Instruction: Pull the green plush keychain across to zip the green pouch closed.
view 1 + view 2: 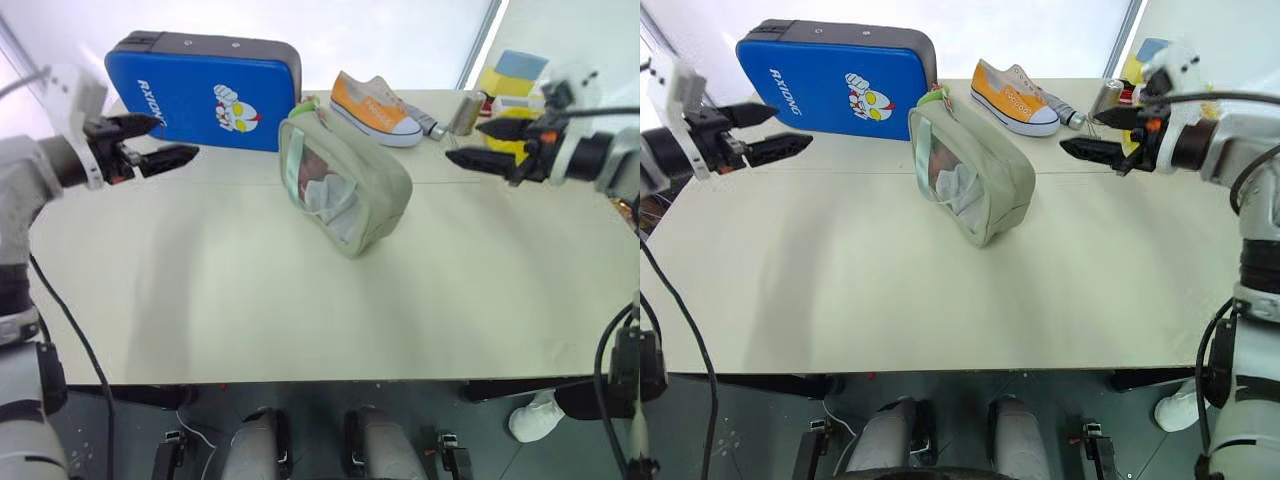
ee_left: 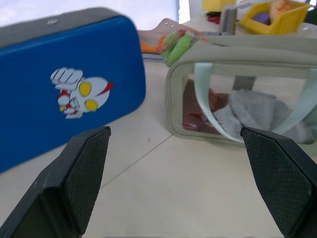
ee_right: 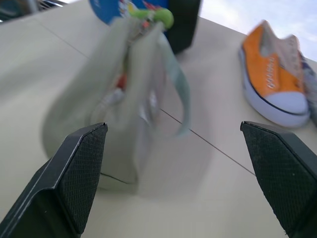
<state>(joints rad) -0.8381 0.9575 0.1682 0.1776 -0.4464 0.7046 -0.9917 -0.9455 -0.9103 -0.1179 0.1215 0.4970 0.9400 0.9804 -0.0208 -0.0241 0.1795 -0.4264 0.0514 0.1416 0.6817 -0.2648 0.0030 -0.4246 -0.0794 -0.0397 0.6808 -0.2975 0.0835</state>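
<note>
Green plush keychain [image 2: 177, 45] sits at the far end of the green pouch [image 1: 345, 190], toward the table's [image 1: 250, 300] back edge, just beside the blue case [image 1: 200, 90]. Pouch lies mid-table, nearer the back edge, window side showing. Orange shoe [image 1: 375, 108] behind it, yellow bins [image 1: 515, 85] at the back right corner. Left gripper [image 1: 150, 140] and right gripper [image 1: 490, 145] hover at either side, well apart from the pouch, fingers spread wide, holding nothing. Pull not yet begun; the whole zip looks left to do.
</note>
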